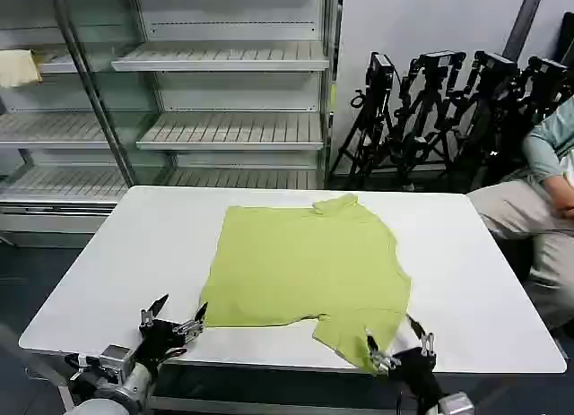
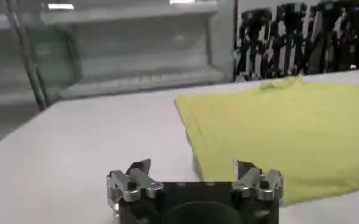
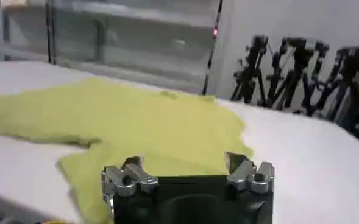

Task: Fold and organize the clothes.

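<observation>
The clothes are one lime-green short-sleeved shirt (image 1: 309, 264) lying flat on the white table (image 1: 117, 263), collar toward the right edge and one sleeve reaching the near edge. My left gripper (image 1: 180, 311) stands open at the near edge, just off the shirt's near-left corner. In the left wrist view that gripper (image 2: 191, 167) is open with the corner of the shirt (image 2: 289, 125) just ahead of it. My right gripper (image 1: 395, 341) is open over the tip of the near sleeve. The right wrist view has its gripper (image 3: 182, 161) open and empty, with the shirt (image 3: 136, 115) under it.
Metal shelving (image 1: 224, 128) stands behind the table, with a pale cream cloth (image 1: 18, 67) on an upper left shelf. Black tripods (image 1: 448, 110) cluster at the back right. A person (image 1: 538, 209) sits past the table's right edge. Bare tabletop lies on both sides of the shirt.
</observation>
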### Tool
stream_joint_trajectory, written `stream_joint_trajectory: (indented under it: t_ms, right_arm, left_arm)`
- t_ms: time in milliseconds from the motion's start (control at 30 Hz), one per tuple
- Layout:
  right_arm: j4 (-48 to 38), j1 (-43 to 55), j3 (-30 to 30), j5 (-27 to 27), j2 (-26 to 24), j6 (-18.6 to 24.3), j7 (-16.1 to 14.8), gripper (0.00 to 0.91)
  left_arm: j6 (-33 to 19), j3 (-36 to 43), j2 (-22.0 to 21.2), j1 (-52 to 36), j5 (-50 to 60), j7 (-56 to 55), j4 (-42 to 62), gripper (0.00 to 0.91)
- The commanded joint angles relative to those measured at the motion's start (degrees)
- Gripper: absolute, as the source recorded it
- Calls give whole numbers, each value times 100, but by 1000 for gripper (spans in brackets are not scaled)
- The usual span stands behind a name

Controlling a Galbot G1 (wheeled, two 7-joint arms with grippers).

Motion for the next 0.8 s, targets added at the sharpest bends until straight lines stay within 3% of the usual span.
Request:
stream_joint_trajectory:
  t_ms: [33,267,300,333,367,500,800]
  right_arm:
    - [115,-330,-146,15,-24,-120,180,907]
    - [101,-155,-235,23,-11,-195,203,907]
    - [99,-128,-240,40,-15,-207,197,776]
    - [89,-96,-252,76,-19,-243,197,494]
    - [77,-50,-262,133,-21,-288,195,0]
    - [85,-4,-287,285,-58,-474,186,0]
    - [224,-114,-241,341,-81,-452,200,0]
  left_arm:
    - [541,-101,80,77,-598,-56,28,907]
    - [552,-77,27,49,-621,-6,-88,907]
    - [551,-84,23,46,-628,-6,-104,907]
    - [553,-95,23,41,-626,-6,-107,836]
    - [555,-92,27,37,-622,-10,-88,20]
    - [562,-36,57,22,-529,-5,78,10]
    - [560,-54,-5,42,-608,87,87,10]
